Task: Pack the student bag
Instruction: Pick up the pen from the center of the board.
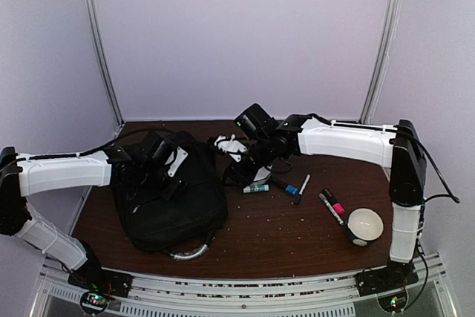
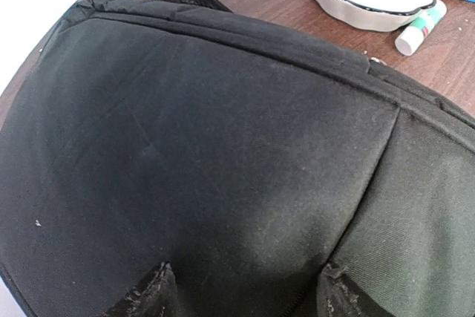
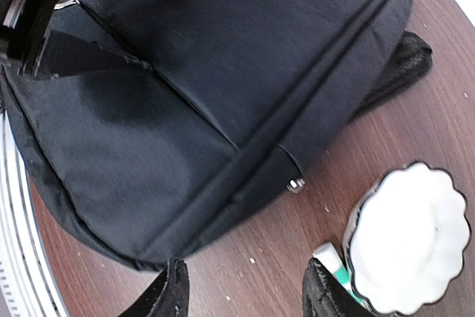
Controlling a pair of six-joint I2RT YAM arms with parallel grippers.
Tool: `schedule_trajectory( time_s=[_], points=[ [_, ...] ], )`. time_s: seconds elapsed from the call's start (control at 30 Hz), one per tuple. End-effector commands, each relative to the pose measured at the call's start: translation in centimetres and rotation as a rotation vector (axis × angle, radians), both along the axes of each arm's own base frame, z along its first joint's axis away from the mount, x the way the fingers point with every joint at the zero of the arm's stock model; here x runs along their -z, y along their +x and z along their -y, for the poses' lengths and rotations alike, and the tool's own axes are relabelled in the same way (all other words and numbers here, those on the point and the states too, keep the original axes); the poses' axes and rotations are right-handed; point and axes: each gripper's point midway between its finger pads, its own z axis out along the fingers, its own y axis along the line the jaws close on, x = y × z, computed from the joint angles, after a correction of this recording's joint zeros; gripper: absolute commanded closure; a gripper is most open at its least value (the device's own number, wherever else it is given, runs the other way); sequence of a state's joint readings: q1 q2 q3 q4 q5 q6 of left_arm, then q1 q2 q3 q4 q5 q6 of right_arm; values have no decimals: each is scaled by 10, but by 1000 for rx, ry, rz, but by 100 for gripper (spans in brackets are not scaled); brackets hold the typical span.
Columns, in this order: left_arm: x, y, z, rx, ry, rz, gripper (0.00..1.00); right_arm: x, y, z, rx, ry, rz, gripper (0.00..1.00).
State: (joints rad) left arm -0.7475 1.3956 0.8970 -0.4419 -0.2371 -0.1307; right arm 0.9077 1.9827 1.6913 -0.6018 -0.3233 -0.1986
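The student bag (image 1: 167, 206) lies flat on the brown worktop (image 1: 282, 246), directly beneath the left pincer (image 2: 245, 295). That pincer's two dark fingers stand wide apart just above the fabric, with nothing between them. The bag is black, soft woven cloth with raised seams running across it. A small metal zip pull (image 3: 297, 183) sits on one seam and a black mesh pocket (image 3: 404, 61) bulges at its side. Its silvery-grey curved handle (image 1: 191, 252) pokes out at the edge nearest the arm bases.

The right pincer (image 3: 249, 295) is spread open too and grips nothing, hanging over bare worktop. The bag's edge lies just ahead of it. A white scalloped dish (image 3: 408, 235) with a dark rim sits just beside its right-hand finger in the wrist view. A glue stick (image 2: 419, 26) lies against the dish (its teal-and-white label is too small to read).

Beyond the right pincer, away from the bag, lie a blue-capped marker (image 1: 286, 187), a pink-capped marker (image 1: 335, 204) and a round white bowl (image 1: 365, 223). Seen from above, the left arm covers part of the bag's top.
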Motion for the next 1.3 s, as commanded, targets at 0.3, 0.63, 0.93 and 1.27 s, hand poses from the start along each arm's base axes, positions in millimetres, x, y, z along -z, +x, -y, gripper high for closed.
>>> schedule_trajectory(
  time_s=[0.3,0.63,0.93,1.27],
  points=[
    [-77,17,44,40,-221,148,31,28,64,186,261,-216,-16,48],
    [-104,16,68,70,-319,183,31,75,69,225,257,-352,-156,49],
    [-95,11,61,31,-323,167,31,99,64,202,218,-360,-208,48],
    [-92,10,58,18,-325,162,31,120,65,195,195,-407,-238,50]
  ],
)
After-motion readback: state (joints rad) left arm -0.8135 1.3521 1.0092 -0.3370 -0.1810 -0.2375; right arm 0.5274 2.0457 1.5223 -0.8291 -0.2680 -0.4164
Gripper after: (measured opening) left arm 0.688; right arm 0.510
